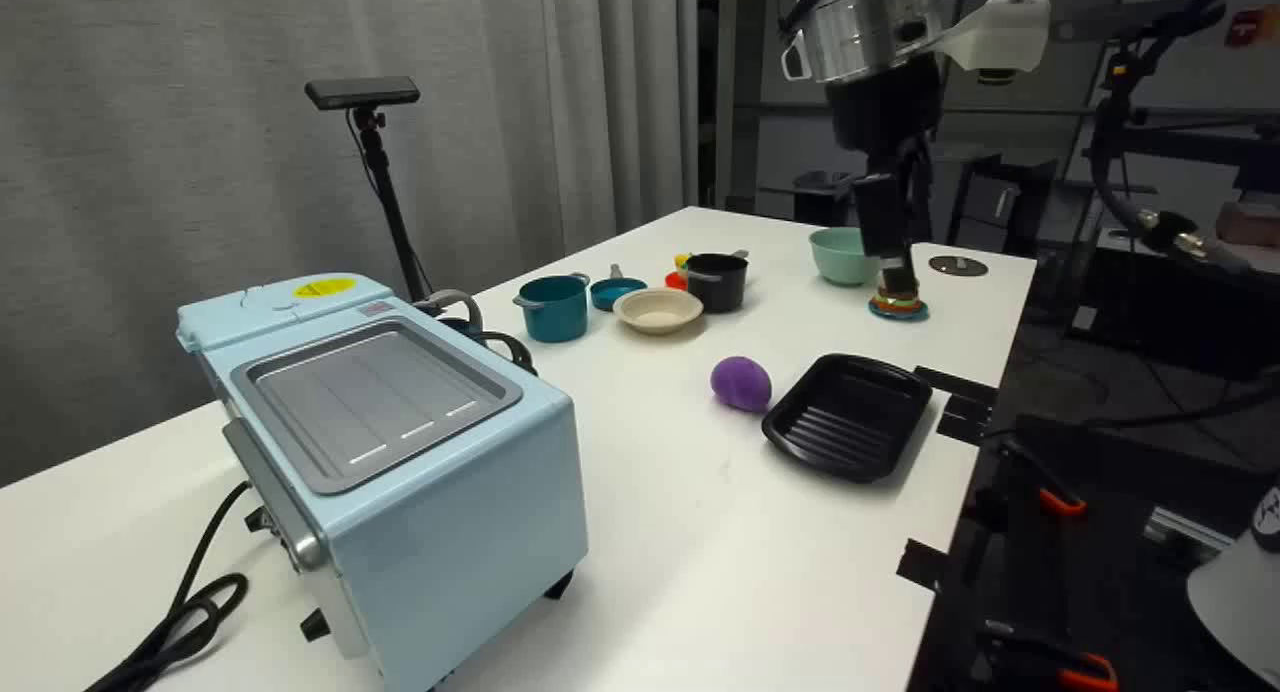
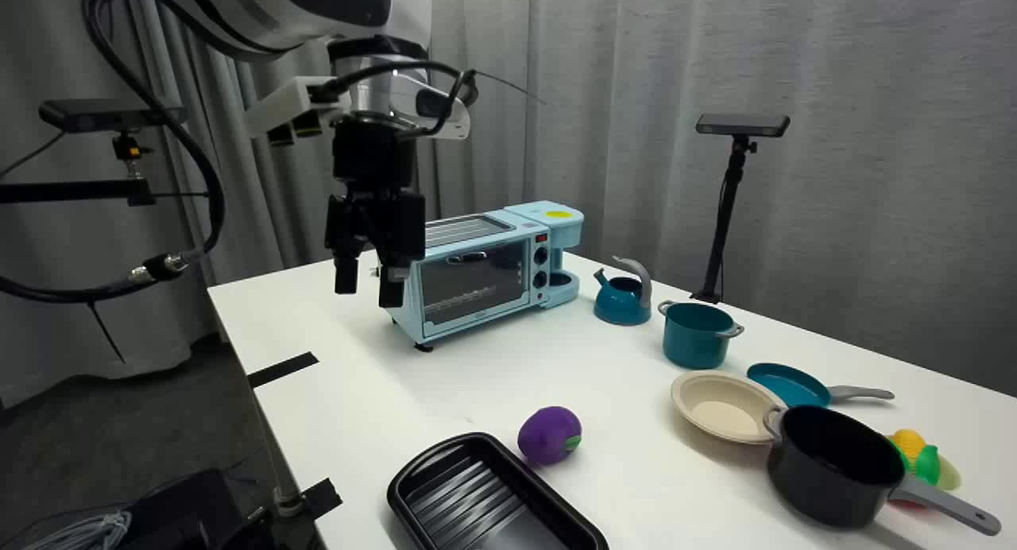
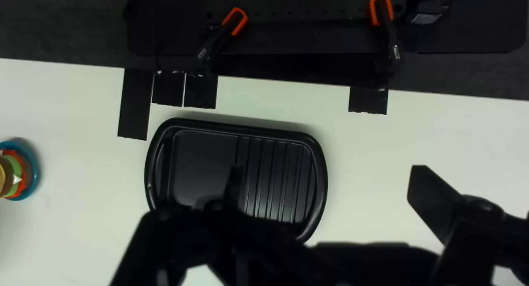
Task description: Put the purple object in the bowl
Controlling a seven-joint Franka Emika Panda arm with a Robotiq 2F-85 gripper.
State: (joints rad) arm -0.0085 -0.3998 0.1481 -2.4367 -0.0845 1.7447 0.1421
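The purple object [image 1: 741,383] is a small rounded lump lying on the white table beside the black tray, and it also shows in an exterior view with a green tip [image 2: 550,436]. The pale cream bowl [image 1: 657,312] stands farther along the table, and shows in an exterior view beside the black pot [image 2: 727,411]. It has nothing in it. My gripper [image 2: 369,280] is open and empty, high above the table; it shows blurred in an exterior view [image 1: 899,257]. In the wrist view its fingers are wide apart [image 3: 327,170]. The purple object and bowl are out of the wrist view.
The black tray [image 3: 272,174] lies below my gripper in the wrist view. A black pot [image 2: 830,462] touches or nearly touches the bowl. A teal pot [image 1: 556,307], teal pan [image 2: 788,383], kettle [image 2: 624,300], green bowl [image 1: 843,256] and blue toaster oven [image 1: 450,492] stand around.
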